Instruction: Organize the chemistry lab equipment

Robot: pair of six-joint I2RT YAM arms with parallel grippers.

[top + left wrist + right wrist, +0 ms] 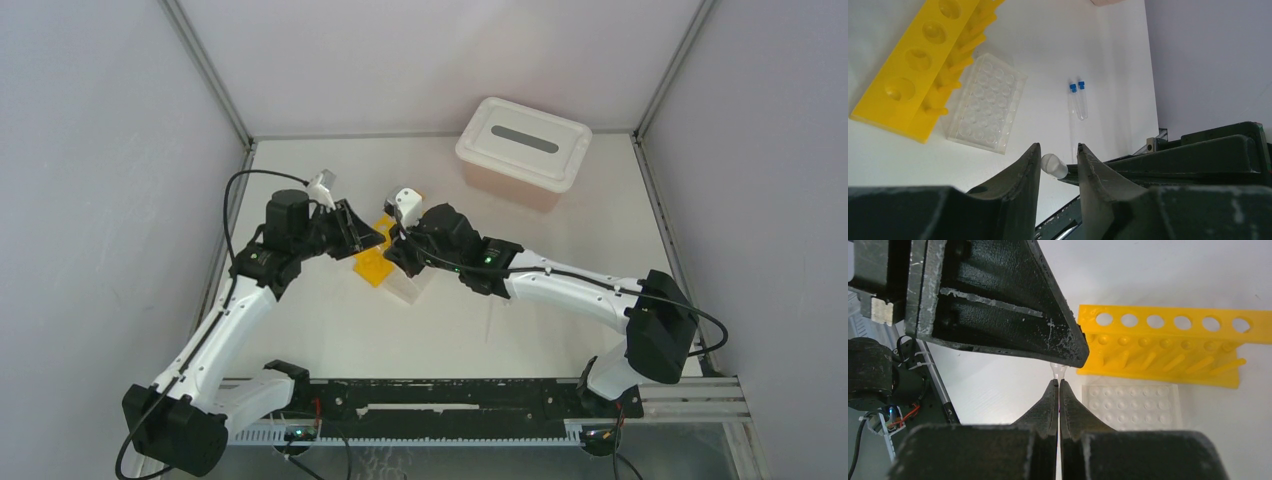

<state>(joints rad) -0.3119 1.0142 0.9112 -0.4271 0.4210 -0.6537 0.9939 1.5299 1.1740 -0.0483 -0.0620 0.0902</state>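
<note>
1. Right gripper pinches hard on the dropper, its bulb poking between the left gripper's slightly parted fingers.
2. Grid rack lies flat just beside the yellow rack, long sides parallel.
3. Beyond, two tubes lie side by side, caps away, with a long, thin clear item right beside them.

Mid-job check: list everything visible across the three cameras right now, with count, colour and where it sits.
yellow tube rack: one, yellow, middle of the table.
clear grid rack: one, clear, right beside the yellow tube rack.
blue-capped tubes: two, clear with blue caps, lying side by side, apart from both racks.
long, thin item: one, clear, right beside the blue-capped tubes.
dropper: one, clear, held above the table by the right gripper, bulb between the left gripper's fingers.
tub: one, pink, far right of the table.
lid: one, white with a grey slot, on the tub.
table: one, white.
left gripper: black, open.
right gripper: black, shut on the dropper.
</note>
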